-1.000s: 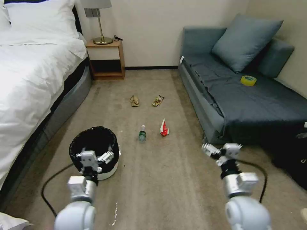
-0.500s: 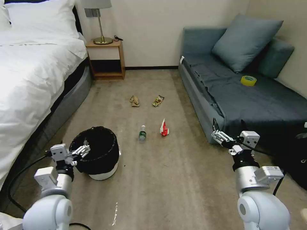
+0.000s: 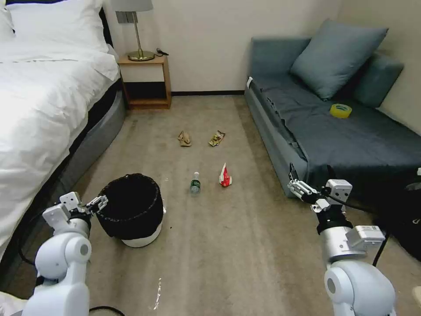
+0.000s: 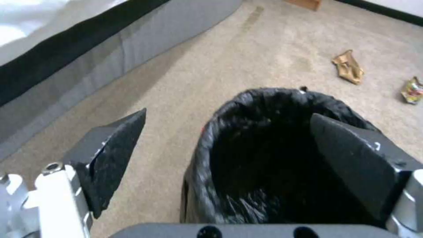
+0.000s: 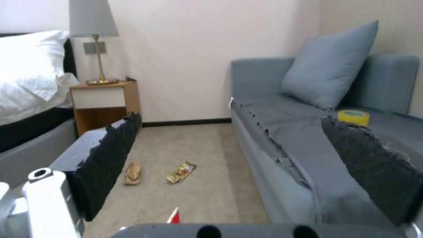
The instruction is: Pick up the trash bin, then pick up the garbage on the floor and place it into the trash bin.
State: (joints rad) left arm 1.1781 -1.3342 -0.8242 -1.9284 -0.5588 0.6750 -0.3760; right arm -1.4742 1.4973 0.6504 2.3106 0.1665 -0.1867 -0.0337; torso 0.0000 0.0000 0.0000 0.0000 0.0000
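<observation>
Head view: the trash bin, its white body wrapped in a crinkly black liner, stands on the beige carpet at about 8 o'clock in the scene, near the foot of the bed. Just beside its rim at 9 o'clock sits the left pincer; the left wrist view shows its fingers spread wide, one outside the bin's wall and the other over the dark opening, neither seen pressing the liner.

Four pieces of garbage lie on the open floor beyond the bin. A small clear bottle with a green label lies nearest, at 2 o'clock from the bin, with a red-white wrapper just beside it. Farther off, toward 12 o'clock, lie the crumpled brown paper and a brown-gold snack wrapper, near each other but apart.

At 4 o'clock in the scene the right pincer hangs beside the blue-grey sofa, well apart from the bin, its fingers spread and empty. A yellow tape roll rests on the sofa seat near a large cushion. A nightstand carrying a lamp stands against the far wall.
</observation>
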